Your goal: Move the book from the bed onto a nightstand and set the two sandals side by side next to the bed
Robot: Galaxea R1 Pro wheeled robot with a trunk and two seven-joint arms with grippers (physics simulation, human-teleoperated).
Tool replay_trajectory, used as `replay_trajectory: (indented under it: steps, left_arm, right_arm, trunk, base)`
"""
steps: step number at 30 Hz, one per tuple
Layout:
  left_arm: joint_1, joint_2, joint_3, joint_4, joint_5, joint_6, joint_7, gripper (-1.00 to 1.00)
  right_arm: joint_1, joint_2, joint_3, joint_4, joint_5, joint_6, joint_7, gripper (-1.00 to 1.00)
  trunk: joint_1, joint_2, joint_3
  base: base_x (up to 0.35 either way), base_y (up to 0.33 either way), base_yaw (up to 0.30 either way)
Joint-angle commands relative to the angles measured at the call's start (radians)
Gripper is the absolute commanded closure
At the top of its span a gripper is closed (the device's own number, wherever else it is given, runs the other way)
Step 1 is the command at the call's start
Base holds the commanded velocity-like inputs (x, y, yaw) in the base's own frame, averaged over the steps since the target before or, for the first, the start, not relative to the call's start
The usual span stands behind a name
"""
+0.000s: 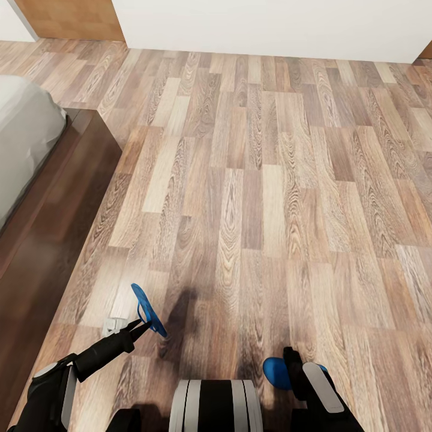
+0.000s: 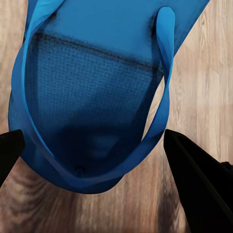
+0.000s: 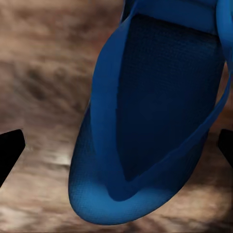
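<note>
Two bright blue sandals are in my grippers above the plank floor. My left gripper (image 1: 139, 327) is shut on one sandal (image 1: 146, 309), which stands on edge just off the bed's frame (image 1: 66, 198). The left wrist view has that sandal (image 2: 92, 92) spanning the gap between both fingers (image 2: 201, 184). My right gripper (image 1: 292, 366) grips the other sandal (image 1: 275, 372) at the lower right, partly hidden by the arm. In the right wrist view this sandal (image 3: 155, 126) is sharp against a smeared floor, with a fingertip (image 3: 9, 150) at each side. The book and nightstands are out of view.
The bed's pale grey mattress (image 1: 24, 138) and dark wooden platform run along the left. A small white object (image 1: 113, 326) lies on the floor by the left gripper. Open plank floor (image 1: 270, 180) stretches ahead to a white wall (image 1: 270, 27) and a brown door (image 1: 72, 18).
</note>
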Motion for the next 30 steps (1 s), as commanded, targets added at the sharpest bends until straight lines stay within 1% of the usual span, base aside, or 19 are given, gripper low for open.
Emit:
replay_trajectory:
  steps: [1,11,18,27,28,30]
  left_arm:
    - [-0.001,-0.001,0.004,-0.002,-0.007,0.01,-0.008,1.0]
    - [-0.001,0.0,0.003,-0.002,-0.007,0.01,-0.008,1.0]
    - [-0.001,-0.001,0.002,-0.002,-0.007,0.01,-0.008,1.0]
    - [-0.001,-0.001,0.002,-0.002,-0.007,0.01,-0.008,1.0]
    - [-0.001,-0.001,0.002,-0.002,-0.007,0.01,-0.008,1.0]
    - [-0.001,-0.001,0.002,-0.002,-0.007,0.01,-0.008,1.0]
  right_arm:
    - [0.0,0.001,-0.004,-0.002,-0.003,0.004,-0.002,-1.0]
    - [0.0,0.001,-0.008,-0.002,-0.003,0.004,0.007,-1.0]
    - [0.0,0.001,-0.009,-0.003,-0.003,0.004,0.007,-1.0]
    - [0.0,0.001,-0.011,-0.003,-0.003,0.004,0.007,-1.0]
    - [0.0,0.001,-0.011,-0.003,-0.003,0.004,0.007,-1.0]
    - [0.0,0.001,-0.012,-0.003,-0.003,0.004,0.007,-1.0]
  trunk:
    - [0.0,0.0,-0.001]
    - [0.0,0.0,-0.001]
    - [0.003,-0.002,-0.028]
    - [0.003,-0.002,-0.028]
    - [0.003,-0.002,-0.032]
    - [0.003,-0.002,-0.032]
  base:
    - [0.0,0.0,0.0]
    - [0.0,0.0,0.0]
    - [0.0,0.0,0.0]
    - [0.0,0.0,0.0]
    - [0.0,0.0,0.0]
    - [0.0,0.0,0.0]
